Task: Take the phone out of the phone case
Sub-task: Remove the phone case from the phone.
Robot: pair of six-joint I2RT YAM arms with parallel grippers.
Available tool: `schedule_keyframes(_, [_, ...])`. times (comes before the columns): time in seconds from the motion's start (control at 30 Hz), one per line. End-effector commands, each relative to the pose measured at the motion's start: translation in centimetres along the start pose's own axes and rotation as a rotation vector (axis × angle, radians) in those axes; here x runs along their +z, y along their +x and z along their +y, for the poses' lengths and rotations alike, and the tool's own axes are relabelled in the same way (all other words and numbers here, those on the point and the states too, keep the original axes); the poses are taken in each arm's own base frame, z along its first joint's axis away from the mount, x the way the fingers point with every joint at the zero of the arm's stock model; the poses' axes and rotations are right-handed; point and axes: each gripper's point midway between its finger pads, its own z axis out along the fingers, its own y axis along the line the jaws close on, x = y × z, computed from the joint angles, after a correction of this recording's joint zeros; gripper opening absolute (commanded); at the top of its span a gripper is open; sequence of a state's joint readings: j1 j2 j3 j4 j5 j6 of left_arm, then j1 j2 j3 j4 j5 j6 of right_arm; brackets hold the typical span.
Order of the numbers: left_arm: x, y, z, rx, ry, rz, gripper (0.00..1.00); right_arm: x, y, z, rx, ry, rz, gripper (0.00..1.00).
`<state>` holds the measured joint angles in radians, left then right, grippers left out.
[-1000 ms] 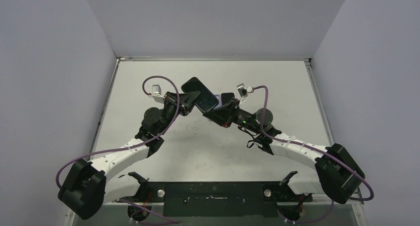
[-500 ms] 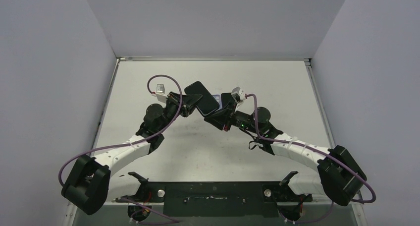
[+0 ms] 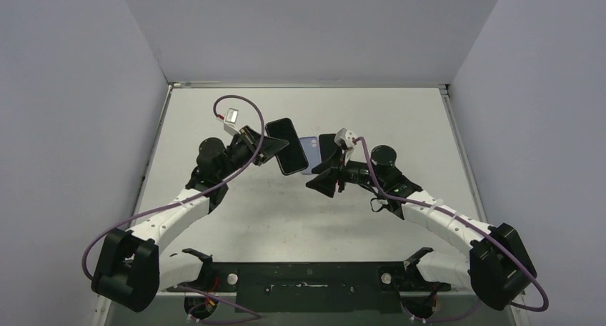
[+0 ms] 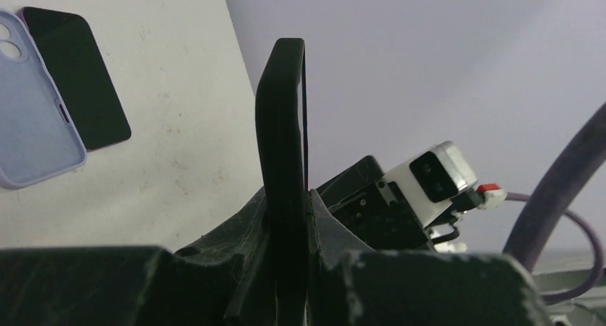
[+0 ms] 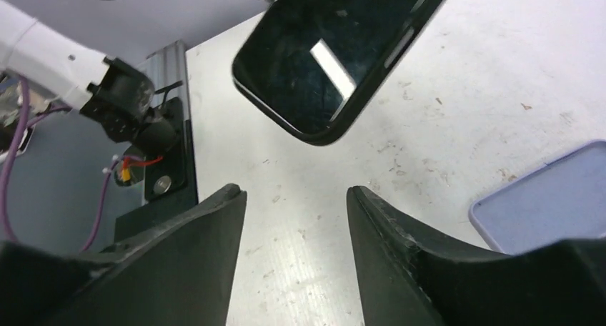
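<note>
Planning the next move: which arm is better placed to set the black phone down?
Left, I'd say: the left end effector is shut on the phone; the right end effector is open, empty.

Bare table (image 5: 429,147) lies under the spread right pincer (image 5: 296,197), the black phone (image 5: 336,54) blocking ahead.

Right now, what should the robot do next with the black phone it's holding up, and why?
Probably bring the open right gripper up to the free edge of the black phone: the left gripper clamps it aloft, apparently still cased.
</note>
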<state>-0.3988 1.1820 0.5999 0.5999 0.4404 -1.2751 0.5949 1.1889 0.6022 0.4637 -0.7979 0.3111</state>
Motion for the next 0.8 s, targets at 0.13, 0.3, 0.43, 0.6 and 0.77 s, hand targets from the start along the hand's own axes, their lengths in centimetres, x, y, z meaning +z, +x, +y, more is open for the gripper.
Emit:
schedule_keyframes(0.13, [-1.0, 1.7, -6.0, 0.386, 0.236, 0.199, 0.0, -0.9, -2.7, 4.3, -0.176, -0.225, 0.07, 0.63])
schedule_keyframes(0.3, [-1.4, 2.8, -7.1, 0.46, 0.323, 0.279, 0.0, -0.7, -3.0, 5.0, -0.197, -0.285, 0.084, 0.63])
schedule_keyframes(0.43, [-1.9, 3.4, -8.1, 0.482, 0.386, 0.314, 0.0, -0.6, -3.2, 5.3, -0.218, -0.314, 0.083, 0.61])
schedule_keyframes(0.6, [-2.1, 3.6, -8.6, 0.492, 0.418, 0.328, 0.0, -0.2, -3.2, 5.4, -0.222, -0.349, 0.092, 0.57])
schedule_keyframes(0.77, [-2.2, 3.9, -8.9, 0.489, 0.436, 0.334, 0.0, 0.3, -3.2, 5.3, -0.217, -0.369, 0.101, 0.52])
